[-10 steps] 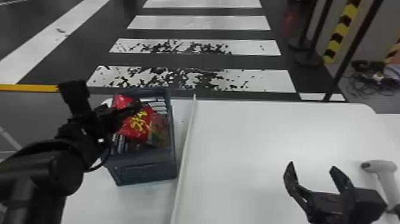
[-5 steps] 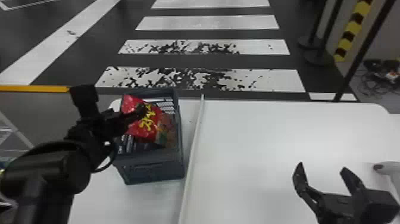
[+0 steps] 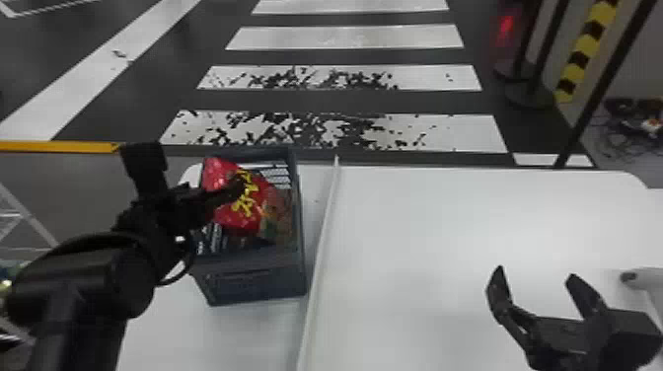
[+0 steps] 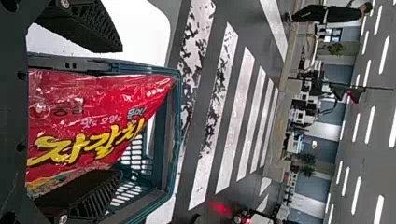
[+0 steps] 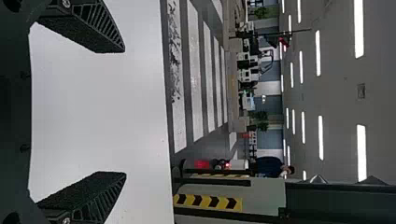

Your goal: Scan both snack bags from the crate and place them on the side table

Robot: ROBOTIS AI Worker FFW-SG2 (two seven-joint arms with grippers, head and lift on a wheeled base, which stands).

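So nearest first: the right gripper is parked over the white table, fingers wide apart with nothing between them, and I'd guess it's kept off to the side so the left one has room to work. A white handheld thing sits by it at the edge, probably the scanner, handy for that arm. Next out is the left gripper, over the crate. Its fingers are spread either side of the red snack bag, not clamped down, which makes sense if it's lining up a pinch. The bag leans up in the crate, which imo helps, since there's an edge poking up to grab. Slippery wrapper though, could slide on closing. Beside it in the crate is a brownish pack, maybe bag two, can't tell for sure. A pale divider strip runs just past the crate, so the bag likely has to go over it. As for what's different: the right gripper looks basically unmoved against the table. The left one is a touch further in over the crate than a second ago, and the whole head view has slid slightly. The crate hasn't gone anywhere.
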